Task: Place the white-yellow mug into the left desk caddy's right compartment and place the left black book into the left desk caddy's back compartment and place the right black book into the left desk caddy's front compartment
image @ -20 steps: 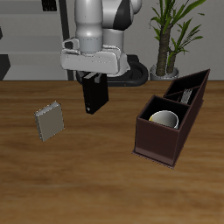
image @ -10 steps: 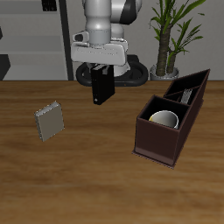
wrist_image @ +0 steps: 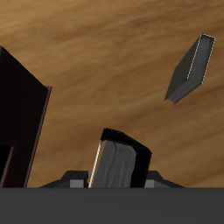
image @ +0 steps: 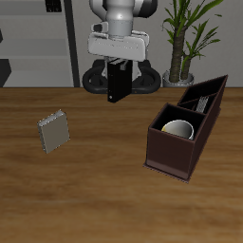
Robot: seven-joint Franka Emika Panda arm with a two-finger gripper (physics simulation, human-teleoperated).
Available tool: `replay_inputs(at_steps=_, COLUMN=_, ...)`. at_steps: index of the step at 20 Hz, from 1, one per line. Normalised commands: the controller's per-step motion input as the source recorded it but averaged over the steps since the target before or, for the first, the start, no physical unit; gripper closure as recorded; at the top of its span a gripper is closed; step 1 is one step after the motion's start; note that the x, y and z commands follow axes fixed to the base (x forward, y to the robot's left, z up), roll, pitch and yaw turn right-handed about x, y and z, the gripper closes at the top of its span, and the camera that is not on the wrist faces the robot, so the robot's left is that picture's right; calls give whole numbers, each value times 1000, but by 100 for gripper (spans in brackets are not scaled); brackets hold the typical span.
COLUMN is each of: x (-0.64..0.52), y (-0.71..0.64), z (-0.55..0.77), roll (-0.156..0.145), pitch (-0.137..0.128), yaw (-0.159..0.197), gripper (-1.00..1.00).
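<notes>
Exterior view first: gripper (image: 118, 66) hanging high above the table (image: 104, 180), clamping the top of a black book (image: 117, 84) and dangling it upright, well clear of the wood. Compared with a second ago, sitting noticeably higher and farther back, and shifted a bit toward the left desk caddy (image: 176, 152); half a second ago was somewhere in between, so rising steadily with the book in tow. Book held at about the same angle now as before.

White-yellow mug (image: 177, 129) already sitting in the right compartment (image: 167, 144), the big square section at the caddy's near end, not budging across the frames. Something pale showing in the narrow slots farther back, but too small to call. Grey speckled notebook (image: 53, 132) standing upright on the table well apart from the caddy, same spot as earlier. Potted plant (image: 185, 33) standing behind the table.

Wrist view: black book (wrist_image: 120, 163) poking out between the jaws, pale page edge showing, caddy wall (wrist_image: 22, 114) off to one side and the notebook (wrist_image: 192, 68) standing on the wood (wrist_image: 114, 70) below.
</notes>
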Motion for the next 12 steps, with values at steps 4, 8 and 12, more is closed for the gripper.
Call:
replay_inputs(at_steps=4, x=-68, y=364, z=209, roll=1, pitch=7, yaw=-63, gripper=100)
replay_inputs(at_steps=8, x=-87, y=286, z=74, roll=-12, pitch=-14, yaw=-47, gripper=100)
replay_inputs(at_steps=12, x=-36, y=433, z=31, roll=71, pitch=38, yaw=3, gripper=100)
